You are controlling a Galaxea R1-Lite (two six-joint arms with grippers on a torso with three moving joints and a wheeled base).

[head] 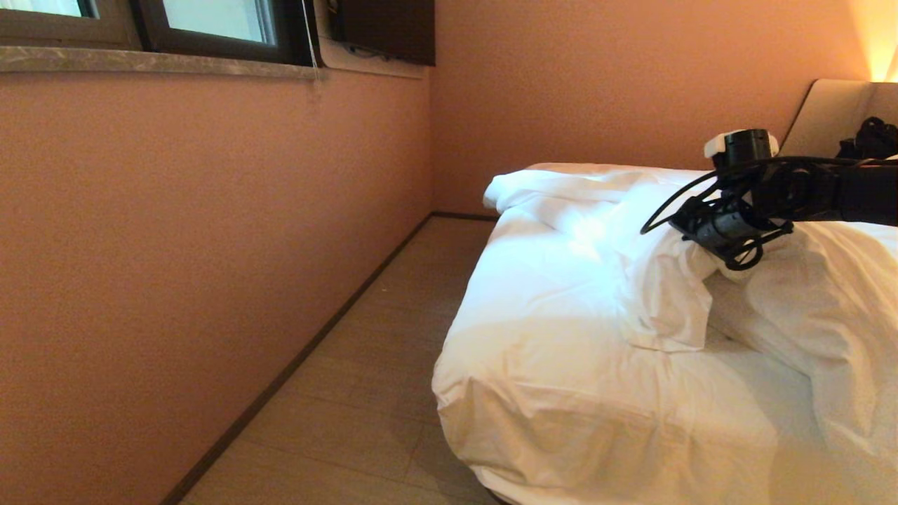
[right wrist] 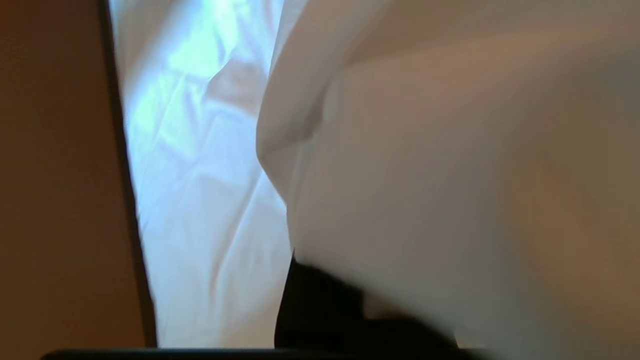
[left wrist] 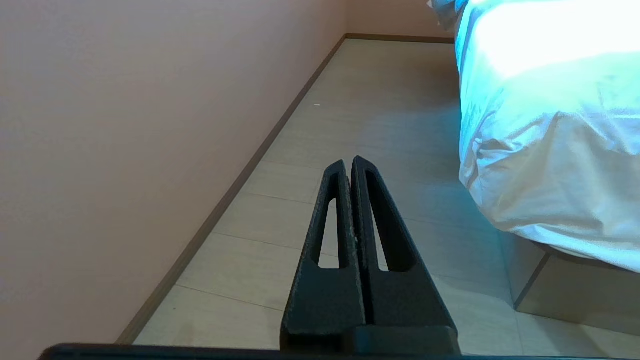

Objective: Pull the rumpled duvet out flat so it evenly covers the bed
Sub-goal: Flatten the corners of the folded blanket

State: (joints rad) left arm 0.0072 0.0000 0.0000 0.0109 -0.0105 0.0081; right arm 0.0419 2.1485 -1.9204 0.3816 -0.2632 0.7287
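Note:
The white duvet [head: 659, 280] lies rumpled on the bed [head: 561, 421], with a bunched heap on the right and a loose flap hanging in the middle. My right arm reaches in from the right, and my right gripper [head: 696, 242] is shut on a raised fold of the duvet [right wrist: 425, 150]. In the right wrist view the cloth drapes over the dark fingers [right wrist: 315, 310] and hides their tips. My left gripper [left wrist: 348, 162] is shut and holds nothing. It points level forward, higher than the bed, over the floor [left wrist: 380, 100] short of the bed's corner [left wrist: 540, 175].
A pink wall [head: 210, 245] with a window [head: 210, 21] runs along the left. A strip of tiled floor [head: 365, 365] separates it from the bed. The beige headboard [head: 828, 112] stands at the far right. The bed's brown base [left wrist: 575, 295] shows under the hanging cloth.

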